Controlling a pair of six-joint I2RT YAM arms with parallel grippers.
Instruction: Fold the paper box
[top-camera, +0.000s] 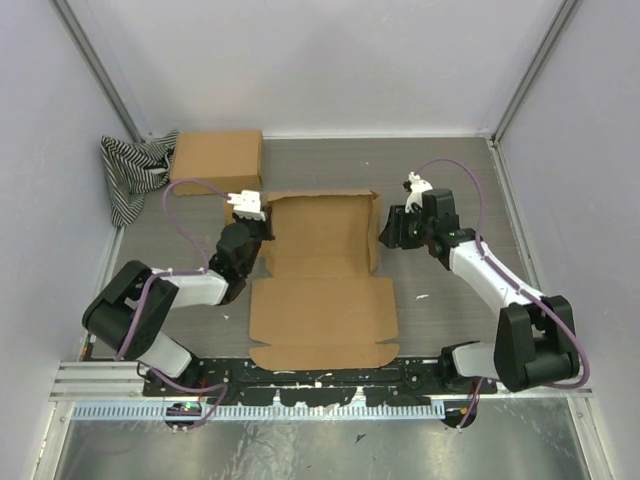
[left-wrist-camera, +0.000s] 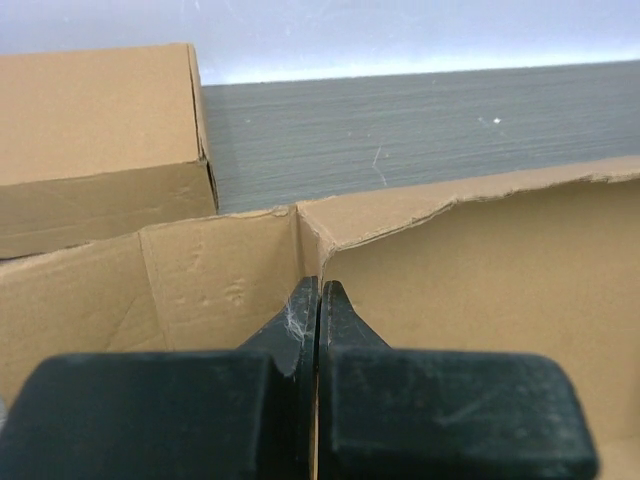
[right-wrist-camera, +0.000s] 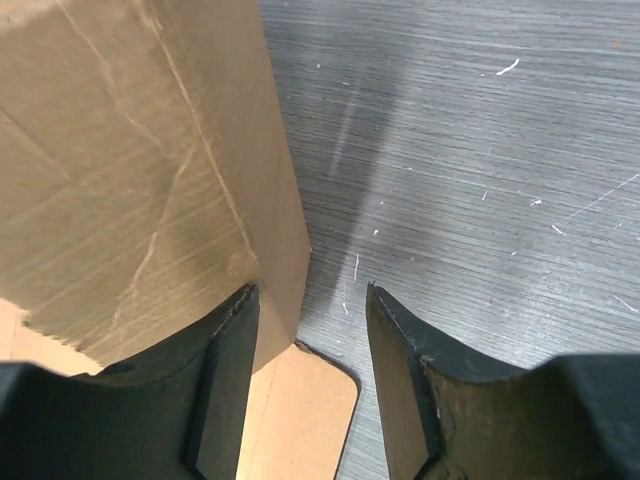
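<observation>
Your left gripper (left-wrist-camera: 318, 290) is pressed shut at a dented corner of the brown cardboard box (left-wrist-camera: 480, 270); your right gripper (right-wrist-camera: 310, 290) stands half-open by its creased wall, contact unclear.

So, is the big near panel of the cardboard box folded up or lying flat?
Lying flat. From above, the near panel is spread on the table; only the far section's walls stand up.

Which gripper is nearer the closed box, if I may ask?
Left. The left gripper is at the open box's left wall, near the closed box; the right gripper is at the opposite wall.
</observation>
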